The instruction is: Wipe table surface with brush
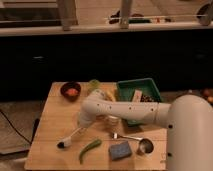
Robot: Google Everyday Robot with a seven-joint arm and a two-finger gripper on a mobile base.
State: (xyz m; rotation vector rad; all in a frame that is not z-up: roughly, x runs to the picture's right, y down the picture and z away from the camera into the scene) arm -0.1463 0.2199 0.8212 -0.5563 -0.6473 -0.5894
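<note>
The table surface (50, 125) is a light tan wooden top that fills the lower middle of the camera view. The brush (71, 138) has a slim white handle that slants down to the left, and its dark tip (61, 145) rests on the wood near the front left. My gripper (83, 126) hangs from the white arm that reaches in from the right. It is shut on the upper end of the brush handle, just above the tabletop.
A green pepper (90, 148), a blue-grey sponge (120, 150) and a metal spoon (135, 141) lie along the front edge. A green tray (137, 86), a dark bowl (71, 91) and a green cup (93, 85) stand at the back. A small cup (113, 120) sits under the arm.
</note>
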